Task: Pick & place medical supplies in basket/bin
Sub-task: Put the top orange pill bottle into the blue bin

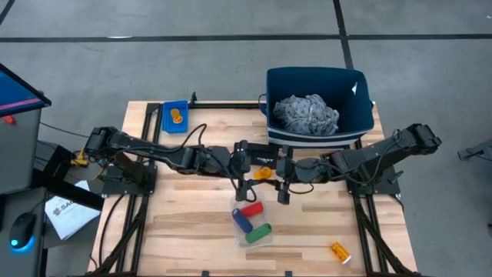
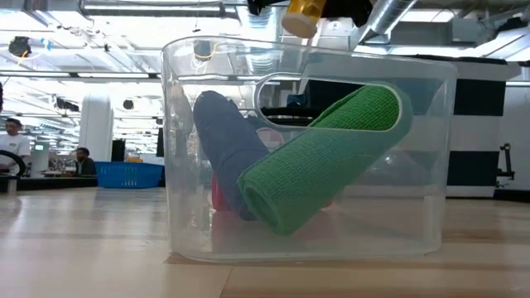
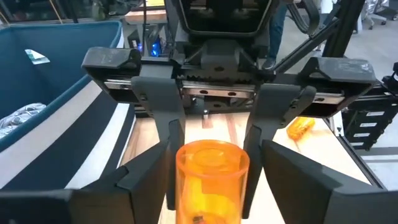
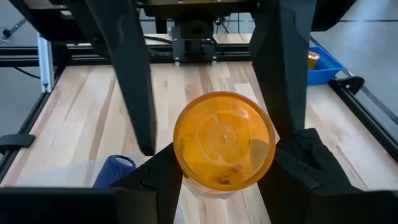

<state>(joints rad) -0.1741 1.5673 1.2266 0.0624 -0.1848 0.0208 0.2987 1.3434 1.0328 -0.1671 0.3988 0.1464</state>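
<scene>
High view: left gripper (image 1: 247, 185) and right gripper (image 1: 281, 187) are meeting mid-table, facing, the right pinching one orange pill bottle (image 1: 264, 173) and the left closing around it, its axis running gripper to gripper. Navy bin (image 1: 361, 121) is lying just behind, nearer right arm.

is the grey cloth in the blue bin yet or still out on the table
In. The high view shows the grey cloth bunched inside the blue bin.
</scene>
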